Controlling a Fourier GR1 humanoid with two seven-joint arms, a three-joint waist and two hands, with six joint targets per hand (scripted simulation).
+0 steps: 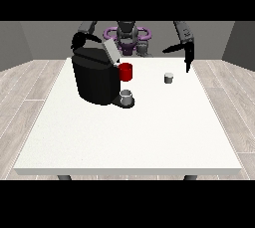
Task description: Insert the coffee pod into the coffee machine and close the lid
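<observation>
A black coffee machine [94,80] stands on the white tabletop [129,137] at about ten o'clock from its middle. Its grey lid [110,52] is raised and tilted back at the machine's top. A red part [126,71] juts from the machine's side at three o'clock, and below it a small grey cup [127,96] sits on the machine's dark base.

The coffee pod [169,77], a small pale cylinder, stands upright on the tabletop at about two o'clock from the middle, well apart from the machine and untouched.

The robot hand at the view's right [185,55] hangs above the tabletop at one o'clock from the pod, fingers straight and spread, holding nothing. The robot hand at the view's left [79,40] is above the machine's far corner; I cannot tell how its fingers lie.
</observation>
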